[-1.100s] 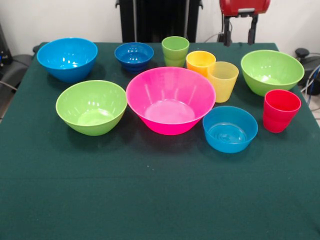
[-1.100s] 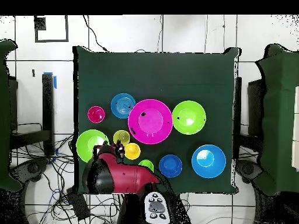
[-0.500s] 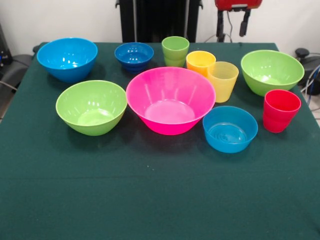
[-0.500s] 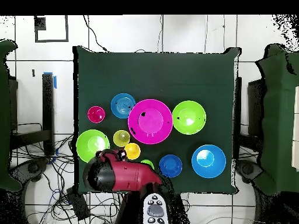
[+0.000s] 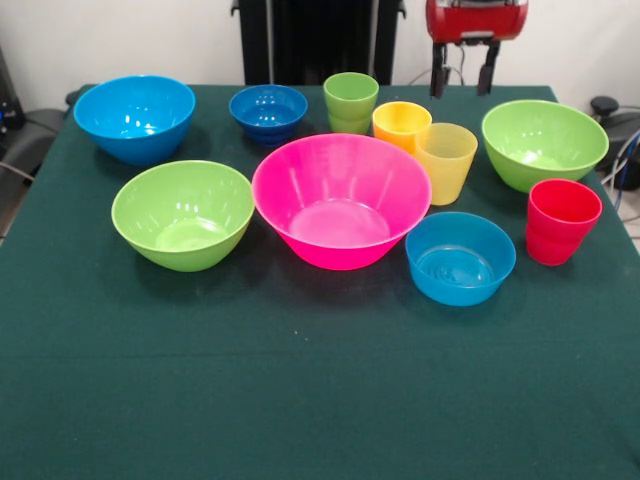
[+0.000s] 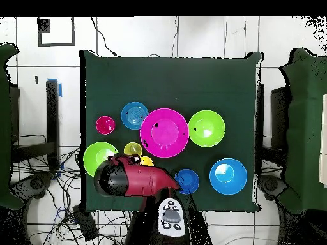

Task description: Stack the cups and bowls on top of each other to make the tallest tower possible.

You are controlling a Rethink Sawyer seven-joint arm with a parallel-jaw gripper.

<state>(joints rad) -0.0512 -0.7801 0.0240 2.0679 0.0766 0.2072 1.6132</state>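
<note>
All cups and bowls stand apart on the green table; nothing is stacked. In the front view, the back row holds a bright blue bowl (image 5: 134, 117), a small dark blue bowl (image 5: 268, 111), a green cup (image 5: 350, 101), an orange cup (image 5: 401, 124), a yellow cup (image 5: 445, 160) and a lime bowl (image 5: 544, 143). In front of them stand a second lime bowl (image 5: 183, 213), the large pink bowl (image 5: 341, 198), a small light blue bowl (image 5: 460, 257) and a red cup (image 5: 561, 220). My gripper (image 5: 461, 72) hangs open and empty over the table, between the yellow cup and the back lime bowl.
In the overhead view the red arm (image 6: 131, 180) lies over the table's near edge, hiding the green cup and part of the orange cup (image 6: 147, 161). The pink bowl (image 6: 164, 133) sits mid-table. The table cloth (image 5: 300, 400) stretches towards the camera.
The gripper has shifted a little left in the front view and come slightly lower. In the overhead view the arm has swung over the green cup. No cup or bowl has moved.
</note>
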